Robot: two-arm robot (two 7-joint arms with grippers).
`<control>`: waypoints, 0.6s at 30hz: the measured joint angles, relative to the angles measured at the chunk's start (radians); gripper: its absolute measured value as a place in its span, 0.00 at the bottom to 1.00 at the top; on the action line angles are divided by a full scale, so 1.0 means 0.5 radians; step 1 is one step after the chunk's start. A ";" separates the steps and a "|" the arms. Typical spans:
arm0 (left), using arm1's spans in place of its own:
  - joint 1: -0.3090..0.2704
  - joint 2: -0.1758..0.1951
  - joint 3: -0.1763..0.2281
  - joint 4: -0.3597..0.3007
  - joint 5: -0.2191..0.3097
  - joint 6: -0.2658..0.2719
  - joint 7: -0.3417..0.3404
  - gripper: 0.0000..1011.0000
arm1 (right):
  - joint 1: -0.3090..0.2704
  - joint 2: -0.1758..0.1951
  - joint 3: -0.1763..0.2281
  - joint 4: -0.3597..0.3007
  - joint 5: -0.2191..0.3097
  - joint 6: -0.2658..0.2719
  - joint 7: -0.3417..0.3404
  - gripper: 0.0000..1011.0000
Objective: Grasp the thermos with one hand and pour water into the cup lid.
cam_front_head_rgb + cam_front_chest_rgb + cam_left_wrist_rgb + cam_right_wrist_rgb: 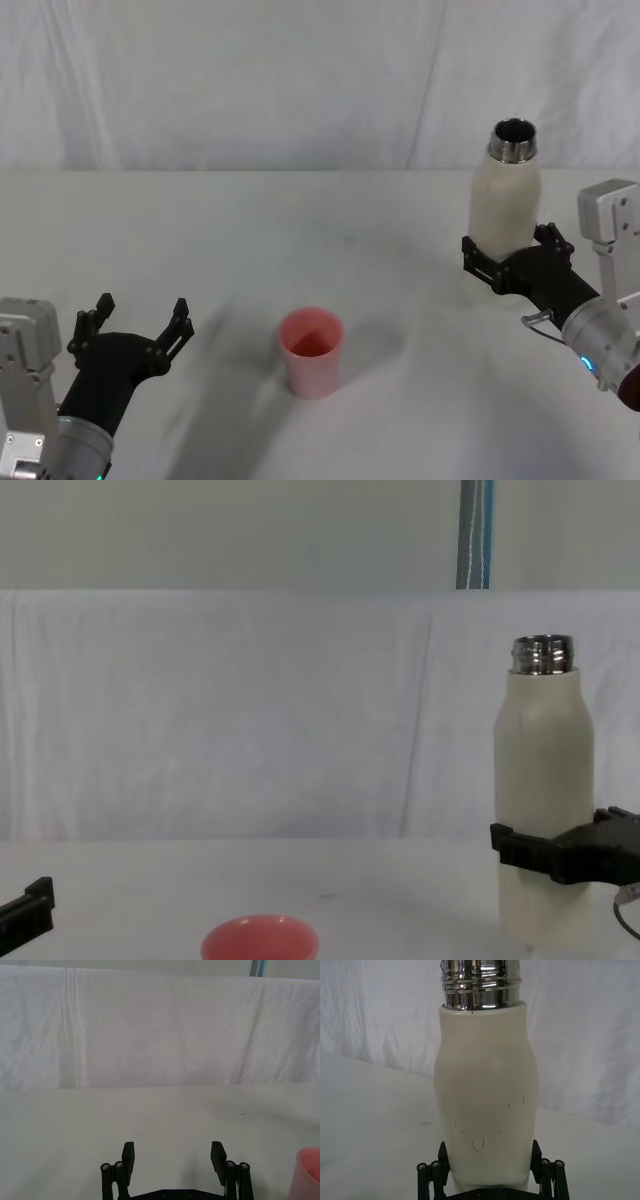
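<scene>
Nearest the robot, on its left, the left gripper (135, 330) is sitting low over the white table (250, 215) with its black fingers spread wide around nothing, well apart from everything else and looking idle. A little farther in, near the middle of the table, the pink cup lid (312, 351) is standing upright with its mouth open to the ceiling. Farther back on the right, the right gripper (513, 259) is wrapping its fingers around the lower body of the thermos (505, 192), which is standing upright with its steel neck uncapped. From the chest view its base seems to be resting on the table, though I can't be sure. So the grasp is being settled, I'd say. Next, the thermos is needing a lift, a carry leftward over the cup lid, then a slow tilt.
</scene>
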 joint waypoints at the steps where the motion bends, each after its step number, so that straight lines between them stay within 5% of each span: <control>1: 0.000 0.000 0.000 0.000 0.000 0.000 0.000 0.99 | -0.001 0.002 -0.002 -0.005 -0.009 0.000 -0.004 0.94; 18: 0.000 0.000 0.000 0.000 0.000 0.000 0.000 0.99 | -0.054 0.083 -0.104 -0.149 -0.446 -0.051 -0.068 0.94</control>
